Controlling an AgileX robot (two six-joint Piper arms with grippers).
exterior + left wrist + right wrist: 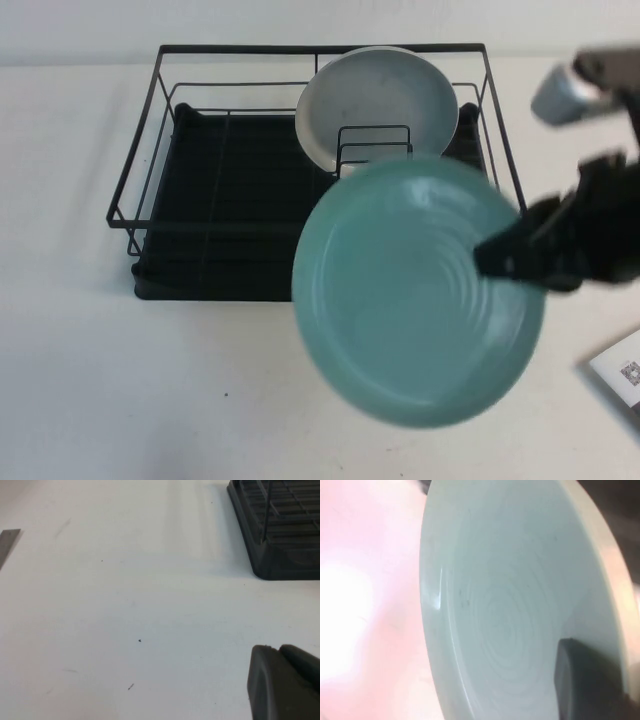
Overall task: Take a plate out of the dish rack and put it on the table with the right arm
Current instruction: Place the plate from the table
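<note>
My right gripper (500,255) is shut on the right rim of the mint-green plate (415,295) and holds it in the air in front of the dish rack (200,215), over the white table (150,390). In the right wrist view the plate (505,605) fills the picture, with one dark finger (580,680) pressed on its face. My left gripper (285,685) hovers low over bare table near the rack's front left corner (280,535); only its dark tip shows.
A pale grey-white plate (380,100) leans in the wire holder at the rack's back right. A white card with a printed code (622,375) lies at the table's right edge. A grey strip (7,542) lies on the table in the left wrist view.
</note>
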